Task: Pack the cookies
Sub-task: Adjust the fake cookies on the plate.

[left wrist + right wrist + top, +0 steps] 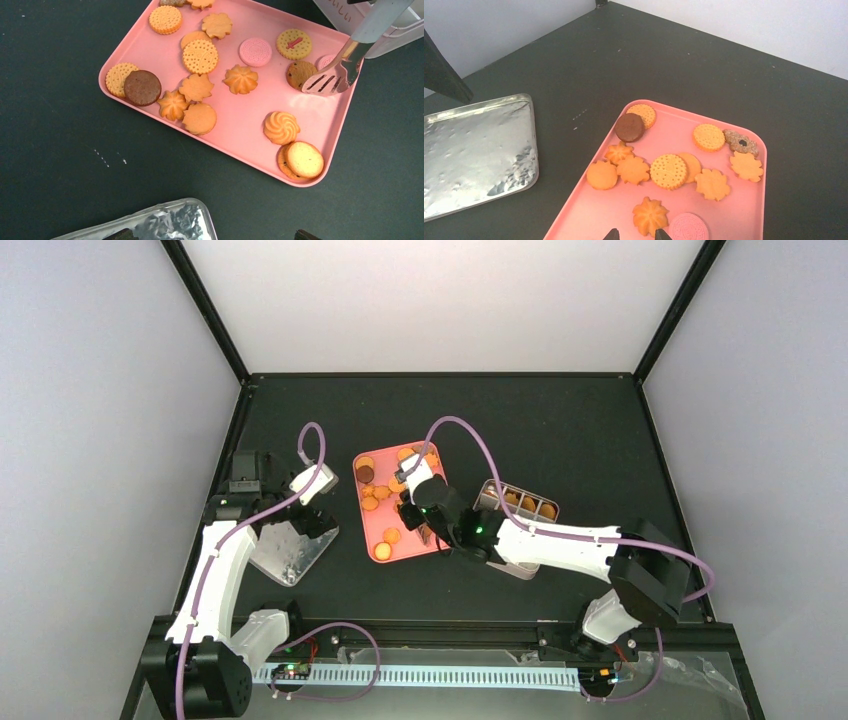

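Observation:
The cookies (200, 56) lie scattered on a pink tray (372, 530) in the middle of the table; most are orange, one is dark brown (629, 127) and two are pink (688, 227). More cookies (528, 503) sit in a metal tin (492, 490) to the right of the tray. My right gripper (425, 525) hovers over the tray's middle, shut on metal tongs (345, 65), whose slotted end rests at a brown speckled cookie (298, 72). Only the fingertips (663, 234) show in the right wrist view. My left gripper (213, 235) is open above a silvery lid (165, 220).
The silvery lid (290, 555) lies flat on the black table left of the tray, partly under my left arm. The black enclosure frame (240, 375) and pale walls bound the table at the back and sides.

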Tool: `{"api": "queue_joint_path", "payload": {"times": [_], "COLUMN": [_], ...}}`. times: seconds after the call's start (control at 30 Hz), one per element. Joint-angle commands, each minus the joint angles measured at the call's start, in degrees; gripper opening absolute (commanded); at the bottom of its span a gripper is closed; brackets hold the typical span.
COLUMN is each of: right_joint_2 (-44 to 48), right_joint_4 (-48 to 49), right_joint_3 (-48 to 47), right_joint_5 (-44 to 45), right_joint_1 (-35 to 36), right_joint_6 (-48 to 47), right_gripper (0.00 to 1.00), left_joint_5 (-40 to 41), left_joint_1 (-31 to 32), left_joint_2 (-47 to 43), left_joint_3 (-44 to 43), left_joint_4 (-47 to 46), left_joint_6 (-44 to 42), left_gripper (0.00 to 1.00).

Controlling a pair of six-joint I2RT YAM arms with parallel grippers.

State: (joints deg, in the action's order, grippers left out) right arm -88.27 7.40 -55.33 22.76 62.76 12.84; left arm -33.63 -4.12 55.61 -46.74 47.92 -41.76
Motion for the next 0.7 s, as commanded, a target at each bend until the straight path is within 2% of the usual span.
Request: {"api": "queue_joint_path", "payload": {"times": [0.0, 0.4, 0.57, 0.67], "right_joint_2": [2.7, 9.6, 7.3, 4.3], "right_joint_4": [-1.9, -3.8, -2.9, -2.8], "right_joint_3": [-3.2, -6.8, -6.6, -7.7], "right_joint_5": [2.9, 4.0, 3.5, 3.7], "right_joint_1": [0.4, 0.3, 0.3, 0.3], "right_joint_6": [0.4, -2.5, -2.2, -2.4], "right_gripper": [0.06, 0.05, 0.10, 0.17], "left_joint_5": [-0.4, -0.7, -0.9, -0.8], "left_joint_1": [-0.4, -0.4, -0.4, -0.4], "left_joint_2": [0.0, 0.3, 0.3, 0.0], "left_joint_3": [-2.5, -3.4, -3.5, -3.7], "left_joint_4": [1.2, 1.4, 1.5, 1.7], "left_joint_6": [0.0, 0.2, 0.3, 0.2], "left_gripper": [0.84, 0.84, 0.84, 0.84]}}
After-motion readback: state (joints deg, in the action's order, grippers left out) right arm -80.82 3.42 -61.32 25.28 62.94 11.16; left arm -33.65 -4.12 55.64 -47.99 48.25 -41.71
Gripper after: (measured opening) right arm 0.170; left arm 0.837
